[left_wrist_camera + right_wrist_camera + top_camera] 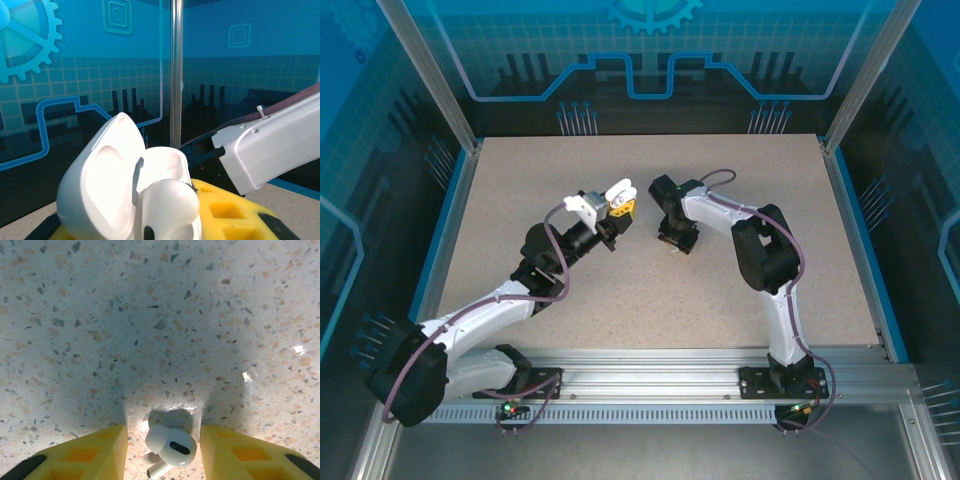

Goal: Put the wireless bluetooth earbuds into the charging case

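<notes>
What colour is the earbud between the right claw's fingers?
The earbud is glossy white with a dark oval patch; best in right wrist view.

Bright light; soft broad shadow on the bench around the earbud, glare specks to its right.

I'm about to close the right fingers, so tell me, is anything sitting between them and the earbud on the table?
Nothing visible does. The white earbud lies on the table between the right gripper's open fingers, with a gap on each side. The open charging case is held in the left gripper.
</notes>
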Action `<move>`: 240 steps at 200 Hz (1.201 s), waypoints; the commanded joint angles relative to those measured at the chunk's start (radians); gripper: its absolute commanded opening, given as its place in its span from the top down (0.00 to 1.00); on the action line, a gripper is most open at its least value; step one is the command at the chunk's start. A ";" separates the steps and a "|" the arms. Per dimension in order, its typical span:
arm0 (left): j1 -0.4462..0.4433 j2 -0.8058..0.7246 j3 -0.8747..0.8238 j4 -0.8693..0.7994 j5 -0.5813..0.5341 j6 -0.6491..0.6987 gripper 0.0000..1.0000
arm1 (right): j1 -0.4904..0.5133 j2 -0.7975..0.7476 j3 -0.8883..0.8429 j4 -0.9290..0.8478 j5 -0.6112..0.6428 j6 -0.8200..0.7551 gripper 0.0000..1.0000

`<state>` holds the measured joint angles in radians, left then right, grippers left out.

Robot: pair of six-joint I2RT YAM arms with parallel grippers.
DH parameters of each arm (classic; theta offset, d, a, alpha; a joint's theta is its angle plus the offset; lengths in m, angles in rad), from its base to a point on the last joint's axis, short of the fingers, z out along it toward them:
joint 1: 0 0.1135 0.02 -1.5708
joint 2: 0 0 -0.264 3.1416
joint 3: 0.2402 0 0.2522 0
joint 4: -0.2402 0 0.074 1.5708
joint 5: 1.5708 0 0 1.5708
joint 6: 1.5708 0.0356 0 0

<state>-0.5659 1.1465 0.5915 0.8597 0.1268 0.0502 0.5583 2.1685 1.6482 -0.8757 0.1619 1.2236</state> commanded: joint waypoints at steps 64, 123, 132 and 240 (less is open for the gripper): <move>0.005 0.001 -0.006 0.046 -0.003 -0.018 1.00 | -0.004 0.019 -0.016 -0.037 0.052 0.010 0.59; 0.005 0.003 -0.003 0.047 -0.003 -0.019 1.00 | -0.018 0.004 -0.038 -0.023 0.050 0.008 0.60; 0.005 0.004 -0.004 0.048 -0.003 -0.021 1.00 | -0.019 0.004 -0.039 -0.020 0.047 0.008 0.61; 0.005 -0.001 -0.002 0.041 -0.001 -0.018 1.00 | -0.020 -0.011 -0.063 0.019 0.062 -0.068 0.74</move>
<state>-0.5659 1.1465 0.5915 0.8597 0.1268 0.0502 0.5537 2.1593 1.6260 -0.8692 0.1795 1.1877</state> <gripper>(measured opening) 0.245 0.262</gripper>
